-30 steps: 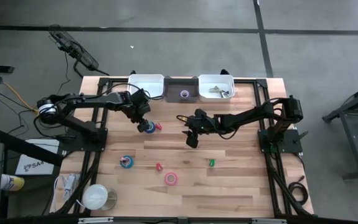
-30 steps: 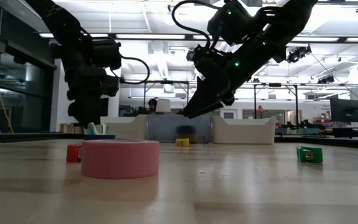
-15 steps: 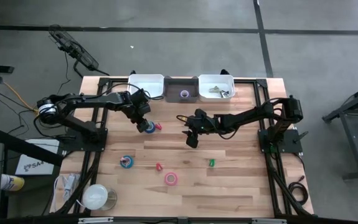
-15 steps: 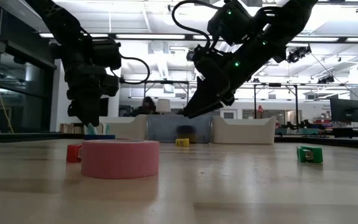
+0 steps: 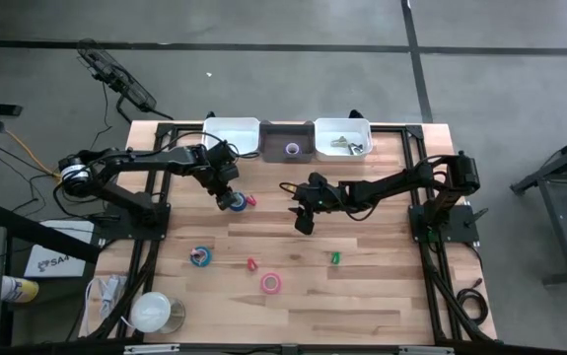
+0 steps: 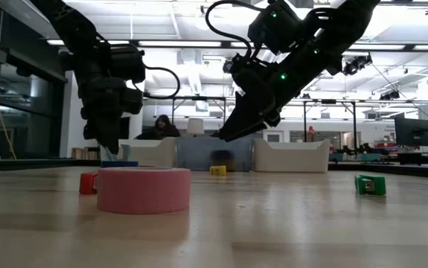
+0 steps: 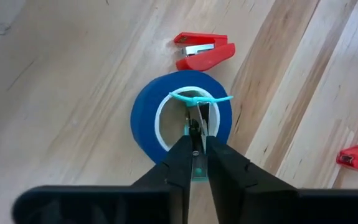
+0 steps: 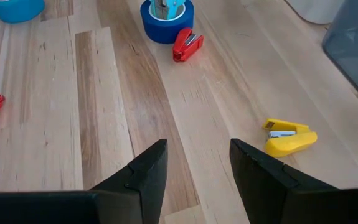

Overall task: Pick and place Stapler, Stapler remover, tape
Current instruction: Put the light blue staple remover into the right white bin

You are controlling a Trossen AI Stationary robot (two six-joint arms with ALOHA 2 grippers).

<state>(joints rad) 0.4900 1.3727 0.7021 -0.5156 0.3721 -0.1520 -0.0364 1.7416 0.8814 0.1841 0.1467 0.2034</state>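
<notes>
A blue tape roll [image 7: 182,118] lies flat on the table, and also shows in the high view [image 5: 234,203]. A small red stapler [image 7: 202,51] lies beside it. My left gripper [image 7: 195,138] is shut and points down, its tips above the roll, closed on the teal stapler remover in its centre hole [image 7: 177,115]. My right gripper [image 8: 197,165] is open and empty, above bare wood near the table's middle [image 5: 303,221]. A yellow stapler [image 8: 289,137] lies close to it. A pink roll [image 5: 271,284] and a teal roll [image 5: 201,257] lie nearer the front edge. My left gripper comes from above with its shut fingers [image 7: 180,163] above the blue roll, on the stapler remover in its hole. The roll lies flat on the table.
Three bins stand along the far edge: a white one [image 5: 232,128], a grey one [image 5: 275,148] holding a purple roll [image 5: 292,149], and a white one [image 5: 360,131] holding small items. A small red piece [image 5: 251,264] and a green piece [image 5: 334,257] lie toward the front.
</notes>
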